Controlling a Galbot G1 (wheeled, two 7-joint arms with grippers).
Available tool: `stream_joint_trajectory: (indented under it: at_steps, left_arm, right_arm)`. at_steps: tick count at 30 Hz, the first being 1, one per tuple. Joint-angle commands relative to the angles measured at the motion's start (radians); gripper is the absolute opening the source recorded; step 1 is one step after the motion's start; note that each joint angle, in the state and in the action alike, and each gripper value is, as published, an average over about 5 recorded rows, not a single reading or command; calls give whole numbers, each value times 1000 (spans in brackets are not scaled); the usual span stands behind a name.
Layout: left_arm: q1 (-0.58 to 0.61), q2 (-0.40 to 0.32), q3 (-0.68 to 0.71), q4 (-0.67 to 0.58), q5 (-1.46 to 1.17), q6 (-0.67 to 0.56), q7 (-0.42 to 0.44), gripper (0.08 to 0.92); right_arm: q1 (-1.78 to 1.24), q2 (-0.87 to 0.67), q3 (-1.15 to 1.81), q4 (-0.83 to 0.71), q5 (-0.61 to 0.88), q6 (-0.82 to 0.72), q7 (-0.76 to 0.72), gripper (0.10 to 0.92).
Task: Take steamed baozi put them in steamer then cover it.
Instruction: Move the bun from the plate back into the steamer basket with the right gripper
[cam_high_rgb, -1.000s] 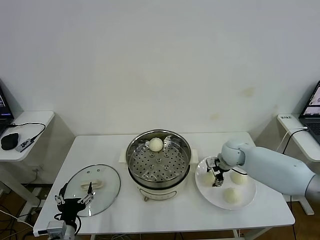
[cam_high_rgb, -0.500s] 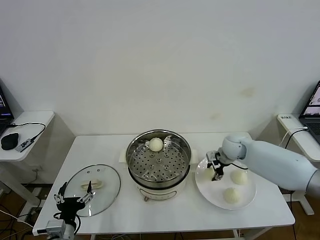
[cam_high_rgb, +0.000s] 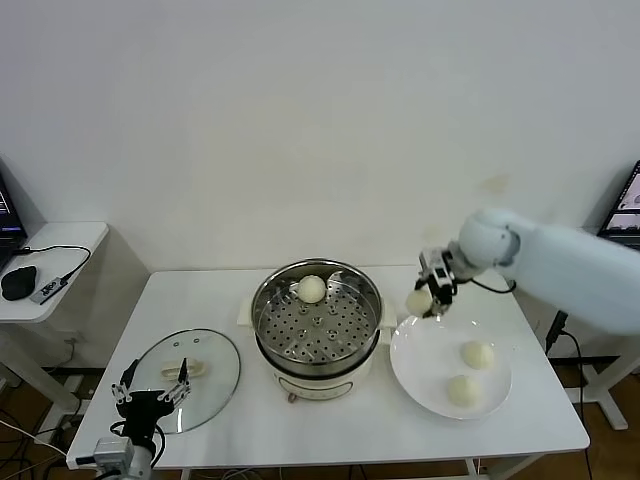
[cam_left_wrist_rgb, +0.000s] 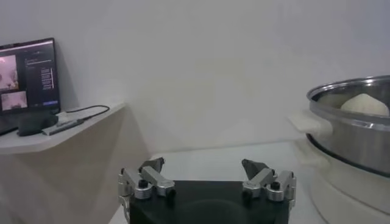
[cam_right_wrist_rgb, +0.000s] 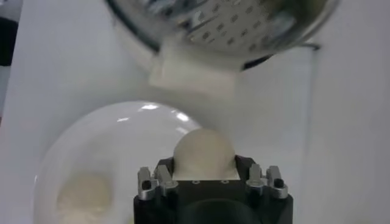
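Note:
The steel steamer (cam_high_rgb: 317, 320) stands mid-table with one baozi (cam_high_rgb: 312, 288) on the far side of its perforated tray. My right gripper (cam_high_rgb: 430, 290) is shut on a second baozi (cam_high_rgb: 419, 301) and holds it in the air above the far left edge of the white plate (cam_high_rgb: 428, 372), just right of the steamer. In the right wrist view that baozi (cam_right_wrist_rgb: 203, 153) sits between the fingers, above the plate (cam_right_wrist_rgb: 116, 140). Two more baozi (cam_high_rgb: 476, 353) (cam_high_rgb: 461, 390) lie on the plate. My left gripper (cam_high_rgb: 150, 397) is open and idle at the table's front left.
The glass lid (cam_high_rgb: 215, 370) with a cream handle lies flat on the table left of the steamer, by my left gripper. Side tables with laptops stand off both ends of the table. The steamer's rim (cam_left_wrist_rgb: 353, 109) shows close in the left wrist view.
My right gripper has lifted a baozi off the plate, rising and moving back toward the steamer's right side. Two baozi stay on the plate. The left arm has not moved.

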Motion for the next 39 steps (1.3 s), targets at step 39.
stream_joint_trajectory:
  at_steps: [39]
  left_arm:
    - [16, -3, -58, -23, -8, -5, 0, 823]
  right_arm:
    - [-81, 696, -67, -299, 308, -293, 184, 645]
